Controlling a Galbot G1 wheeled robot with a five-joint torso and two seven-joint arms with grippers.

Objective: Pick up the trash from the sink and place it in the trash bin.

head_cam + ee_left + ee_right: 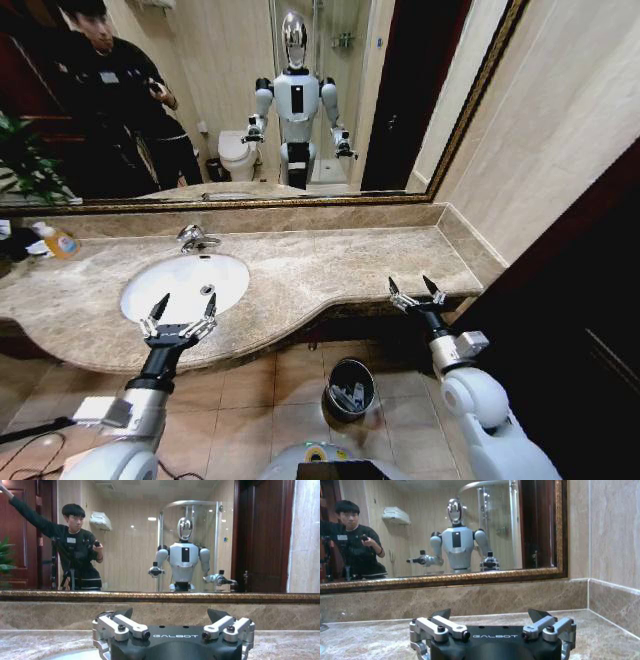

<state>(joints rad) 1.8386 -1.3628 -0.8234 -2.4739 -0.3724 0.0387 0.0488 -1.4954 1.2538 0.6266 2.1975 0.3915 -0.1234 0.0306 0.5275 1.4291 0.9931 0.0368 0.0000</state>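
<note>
Nearest, on the floor tiles below the counter's front edge, the trash bin (349,388) is seen, a small round black bin with a shiny rim; pale items are already lying inside it, though what they are cannot be made out. It stands between the two arms, somewhat nearer the right one.

A little farther, the left gripper (182,304) is held over the near rim of the sink (232,268), its fingers spread apart with nothing between them. On the right, the right gripper (417,291) is held at the counter's near edge, well apart from the basin, its fingers likewise spread and empty.

Beyond the left gripper, the white oval bowl appears bare: no tubes or sachets can be made out on its visible surface, so the trash is judged to be in the bin already, or hidden under the gripper. Should anything remain, it would lie just beyond and below the left fingertips, and the left arm is by far the nearer; a long axis cannot be told.

Farther still, the chrome faucet (194,238) is set at the basin's far rim, and a clear bottle with an orange label (58,241) is left at the far left of the marble top (340,262).
</note>
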